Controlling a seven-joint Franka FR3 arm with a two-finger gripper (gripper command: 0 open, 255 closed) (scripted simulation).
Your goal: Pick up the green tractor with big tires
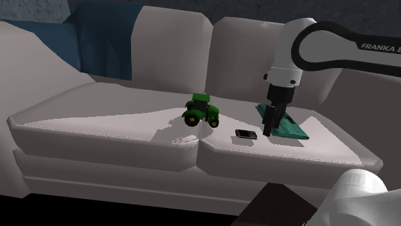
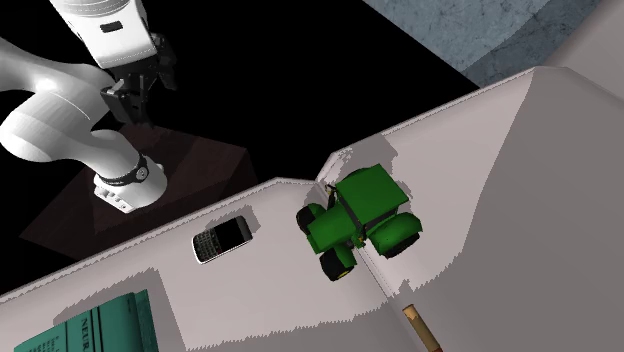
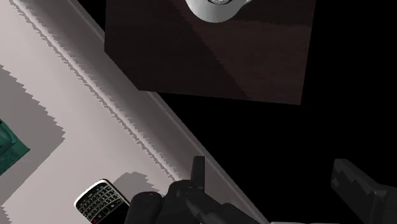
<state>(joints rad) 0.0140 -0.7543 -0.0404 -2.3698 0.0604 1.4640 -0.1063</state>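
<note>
In the shoulder view we are looking at a green tractor that is standing upright on its wheels on the seat of a pale, smooth sofa, right by the seam where two cushions are meeting. Its body is glossy green and boxy, with a dark cab on top. Its fat black tires are carrying yellow hubs, and the rear pair is the bigger. A small flat black phone is lying at the tractor's four o'clock, and a thin teal book is resting flat at its three o'clock. The black hand is hanging from the white arm, overlapping that book and well apart from the tractor. A blue cloth is draping over the sofa back at the tractor's eleven o'clock.

In the second exterior view we are looking down from above. The tractor is showing a square green roof and a narrower hood, and it is straddling the seam. The phone is lying at its nine o'clock and the book at its eight o'clock. The hand is hovering at its ten o'clock, above the dark brown box stand and off the sofa's front edge.

In the wrist view we are seeing the hand with its two fingers standing spread and nothing between them. The phone is showing its keypad just beside one finger.
</note>
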